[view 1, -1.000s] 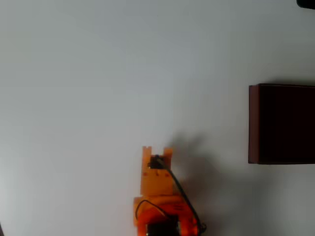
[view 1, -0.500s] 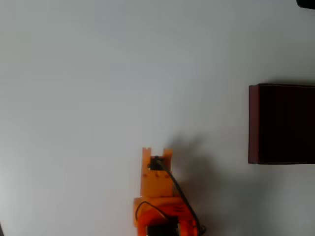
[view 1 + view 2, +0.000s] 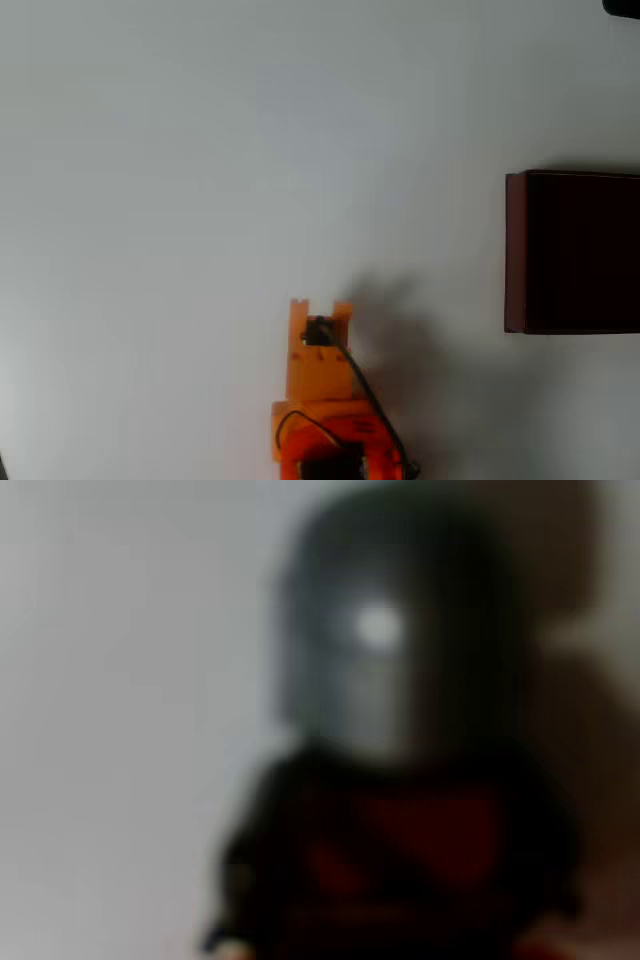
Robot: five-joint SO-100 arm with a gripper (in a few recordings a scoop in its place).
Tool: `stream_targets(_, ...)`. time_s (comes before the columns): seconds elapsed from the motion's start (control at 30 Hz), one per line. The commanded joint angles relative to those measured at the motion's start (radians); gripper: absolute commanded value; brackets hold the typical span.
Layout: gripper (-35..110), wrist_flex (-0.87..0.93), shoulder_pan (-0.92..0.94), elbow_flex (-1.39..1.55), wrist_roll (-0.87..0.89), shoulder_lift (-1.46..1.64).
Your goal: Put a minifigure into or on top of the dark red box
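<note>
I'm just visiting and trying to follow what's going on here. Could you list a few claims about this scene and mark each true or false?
1. The dark red box sits at the right edge of the overhead view. True.
2. The arm is blue. False: it is orange.
3. The minifigure looms close and blurred in the wrist view. True.
4. The arm reaches over the box. False: it is apart, at the bottom edge.

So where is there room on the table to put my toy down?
Nearly everywhere: the white table is bare above and left of the orange arm, and between it and the dark red box. The arm's and the box's spots are taken.
</note>
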Motion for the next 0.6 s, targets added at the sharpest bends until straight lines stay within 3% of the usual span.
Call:
stream_targets(0.0,0,0.011,-0.006,0.009,-0.012,0.029)
stream_targets(0.27,0,0.221,0.213,-0.425,-0.362,-0.015)
stream_targets(0.57,0,0.183,0.511,-0.934,-0.808,-0.403)
